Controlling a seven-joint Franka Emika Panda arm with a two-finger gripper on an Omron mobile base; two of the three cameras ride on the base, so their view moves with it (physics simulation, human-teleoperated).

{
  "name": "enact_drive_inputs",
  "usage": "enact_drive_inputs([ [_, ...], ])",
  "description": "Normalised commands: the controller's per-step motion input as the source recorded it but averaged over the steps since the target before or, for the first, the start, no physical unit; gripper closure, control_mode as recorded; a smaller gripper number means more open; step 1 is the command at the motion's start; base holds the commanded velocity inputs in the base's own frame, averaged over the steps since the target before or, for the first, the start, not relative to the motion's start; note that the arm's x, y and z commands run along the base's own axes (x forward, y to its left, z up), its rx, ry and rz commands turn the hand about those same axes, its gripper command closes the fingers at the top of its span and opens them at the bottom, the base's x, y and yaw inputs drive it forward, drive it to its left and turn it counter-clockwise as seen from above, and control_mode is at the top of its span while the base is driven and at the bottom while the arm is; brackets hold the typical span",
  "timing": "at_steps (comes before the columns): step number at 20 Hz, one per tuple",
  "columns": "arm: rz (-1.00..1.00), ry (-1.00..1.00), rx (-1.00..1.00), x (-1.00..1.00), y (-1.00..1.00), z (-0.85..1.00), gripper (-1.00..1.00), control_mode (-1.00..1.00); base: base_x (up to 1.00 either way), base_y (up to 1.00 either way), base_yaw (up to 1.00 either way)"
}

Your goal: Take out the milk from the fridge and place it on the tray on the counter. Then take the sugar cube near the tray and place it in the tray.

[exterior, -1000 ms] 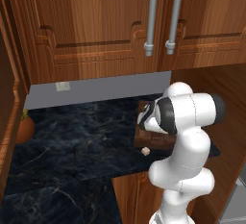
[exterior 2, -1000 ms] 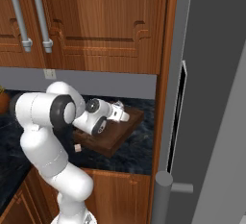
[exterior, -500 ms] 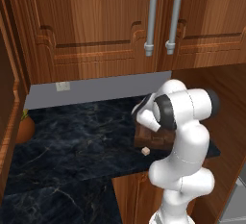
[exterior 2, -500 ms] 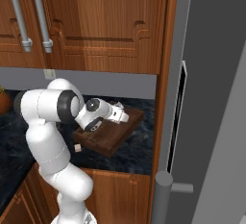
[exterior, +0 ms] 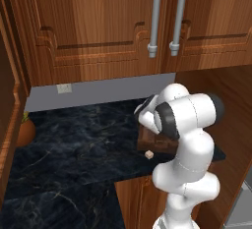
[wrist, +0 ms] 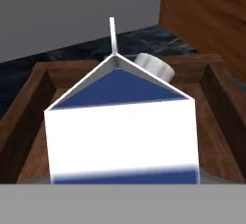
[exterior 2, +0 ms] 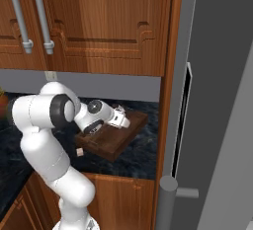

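The left base view looks forward and down from behind the arm's left, the right base view from behind its right. Both take in the counter (exterior: 74,144), the tray (exterior 2: 116,142) and the upper cabinets (exterior: 98,26). The hand view sits very close to the milk (wrist: 122,122), facing the wall.

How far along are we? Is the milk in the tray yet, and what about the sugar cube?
Done: the milk stands upright inside the tray in the hand view, out of the fridge. In hand: the gripper hovers over the tray; whether it has let go of the carton cannot be told. Left: the sugar cube lies on the counter beside the tray, not yet picked up.
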Motion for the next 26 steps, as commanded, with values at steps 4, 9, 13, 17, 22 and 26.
enact_drive_inputs([
  [4, 0.0, 0.0, 0.1, -0.99, 0.31, -1.0, -1.0, -1.0, 0.0, 0.0, 0.0],
  [9, 0.0, 0.0, 0.09, -1.0, 0.17, -1.0, -1.0, -1.0, 0.0, 0.0, 0.0],
  [13, 0.0, 0.0, 0.01, -1.0, 0.21, -0.74, -1.0, -1.0, 0.0, 0.0, 0.0],
  [17, 0.0, -0.02, 0.01, -1.0, 0.21, 0.38, -1.0, -1.0, 0.0, 0.0, 0.0],
  [22, 0.0, 0.04, 0.0, -0.79, 0.19, 0.95, -1.0, -1.0, 0.0, 0.0, 0.0],
  [26, 0.0, 0.15, 0.0, -0.7, 0.0, 0.34, -1.0, -1.0, 0.0, 0.0, 0.0],
])
